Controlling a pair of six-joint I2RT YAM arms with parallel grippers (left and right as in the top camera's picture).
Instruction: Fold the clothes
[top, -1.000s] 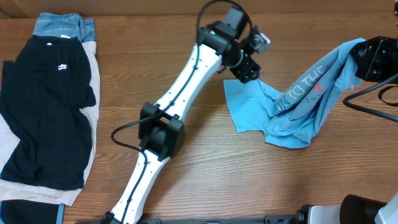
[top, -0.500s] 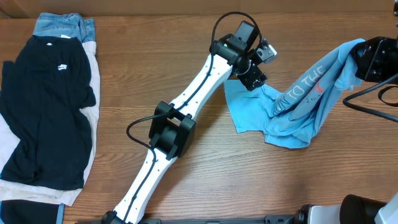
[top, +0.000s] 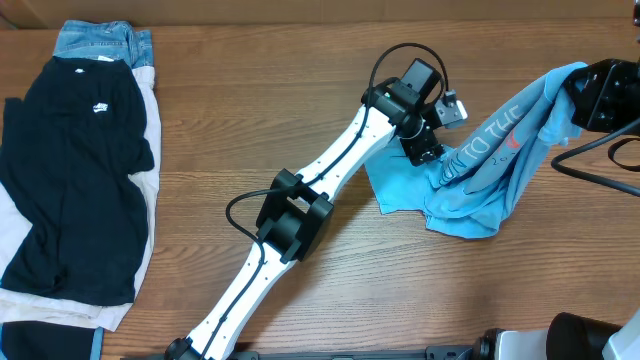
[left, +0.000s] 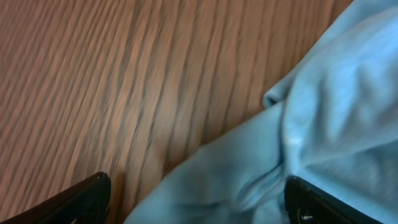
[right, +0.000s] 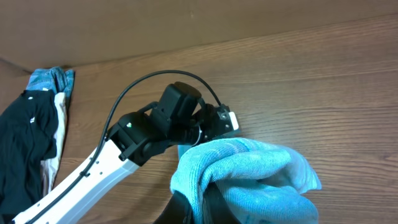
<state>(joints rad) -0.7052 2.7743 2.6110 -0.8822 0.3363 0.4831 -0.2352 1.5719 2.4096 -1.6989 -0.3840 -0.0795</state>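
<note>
The sky-blue T-shirt (top: 480, 185) with white print hangs from my right gripper (top: 578, 98), which is shut on its top end and holds it up at the right; its lower part lies bunched on the table. In the right wrist view the fabric (right: 249, 174) wraps over my fingers (right: 205, 208). My left gripper (top: 430, 152) is open, low over the shirt's left edge. In the left wrist view its two fingertips (left: 196, 202) straddle a blue fold (left: 249, 168) beside bare wood.
A black T-shirt with a small white logo (top: 75, 170) lies over pale cloth at the left, with blue denim jeans (top: 100, 42) folded behind it. The wooden table (top: 250, 100) runs between them and the arms. A black cable (top: 600, 160) hangs at the right edge.
My left arm has stretched to the right, bringing its gripper from beside the shirt's left corner onto the shirt's edge. The right gripper and the hanging shirt have stayed still.
</note>
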